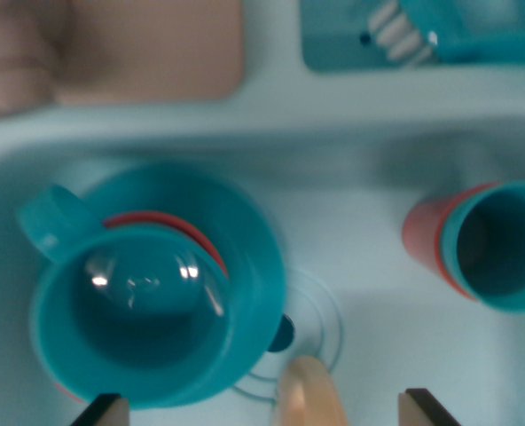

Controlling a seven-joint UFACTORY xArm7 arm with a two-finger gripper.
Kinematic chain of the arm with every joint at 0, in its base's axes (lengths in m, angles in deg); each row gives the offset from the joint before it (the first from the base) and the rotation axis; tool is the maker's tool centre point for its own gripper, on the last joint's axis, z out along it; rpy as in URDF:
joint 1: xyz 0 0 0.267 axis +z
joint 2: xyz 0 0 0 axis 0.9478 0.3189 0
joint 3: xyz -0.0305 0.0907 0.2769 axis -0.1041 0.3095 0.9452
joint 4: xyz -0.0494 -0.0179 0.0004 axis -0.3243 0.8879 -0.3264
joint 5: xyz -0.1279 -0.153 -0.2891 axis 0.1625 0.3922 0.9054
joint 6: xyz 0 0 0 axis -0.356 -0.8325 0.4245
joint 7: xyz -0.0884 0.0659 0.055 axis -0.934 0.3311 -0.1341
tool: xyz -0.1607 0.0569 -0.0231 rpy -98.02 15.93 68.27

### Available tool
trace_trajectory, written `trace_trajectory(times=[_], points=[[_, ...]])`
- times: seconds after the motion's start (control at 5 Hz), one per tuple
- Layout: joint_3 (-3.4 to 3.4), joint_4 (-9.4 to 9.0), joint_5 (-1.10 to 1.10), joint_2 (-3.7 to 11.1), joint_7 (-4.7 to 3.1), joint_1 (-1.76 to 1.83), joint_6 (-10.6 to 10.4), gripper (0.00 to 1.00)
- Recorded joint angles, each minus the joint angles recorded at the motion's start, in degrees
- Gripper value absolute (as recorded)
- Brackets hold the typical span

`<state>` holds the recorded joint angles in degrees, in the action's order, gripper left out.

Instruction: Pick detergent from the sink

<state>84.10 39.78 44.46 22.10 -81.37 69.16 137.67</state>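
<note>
The picture is blurred. A pale orange rounded top, which looks like the detergent bottle (309,395), pokes up at the bottom edge of the wrist view, over the sink's drain ring (320,324). My gripper (262,410) is open. Its two fingertips (103,411) show at the bottom left and bottom right, and the bottle top lies between them, nearer the right one. Neither finger touches it. The rest of the bottle is cut off by the frame.
An open teal pot, stacked with a red bowl in a large teal dish, fills the left of the pale sink (369,222). A teal cup (484,244) nested in a red one stands upright at right. Behind the sink are a beige board (147,49) and a teal tray (422,35).
</note>
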Motion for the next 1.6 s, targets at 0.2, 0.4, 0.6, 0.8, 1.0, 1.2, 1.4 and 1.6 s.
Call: trace_trajectory(times=[0.2, 0.4, 0.6, 0.8, 1.0, 1.2, 1.4, 1.6], points=[[-0.35, -2.22, 0.34, 0.21, -0.06, -0.3, -2.0, 0.0], [-0.67, -4.22, 0.64, 0.39, -0.11, -0.57, -3.8, 0.0], [-0.67, -4.22, 0.64, 0.39, -0.11, -0.57, -3.8, 0.0], [-0.94, -5.91, 0.9, 0.55, -0.16, -0.8, -5.4, 1.0], [-1.57, -9.89, 1.51, 0.92, -0.26, -1.34, -9.0, 1.0], [-1.57, -9.89, 1.51, 0.92, -0.26, -1.34, -9.0, 1.0], [-1.57, -9.89, 1.51, 0.92, -0.26, -1.34, -9.0, 1.0], [-1.57, -9.89, 1.51, 0.92, -0.26, -1.34, -9.0, 1.0]])
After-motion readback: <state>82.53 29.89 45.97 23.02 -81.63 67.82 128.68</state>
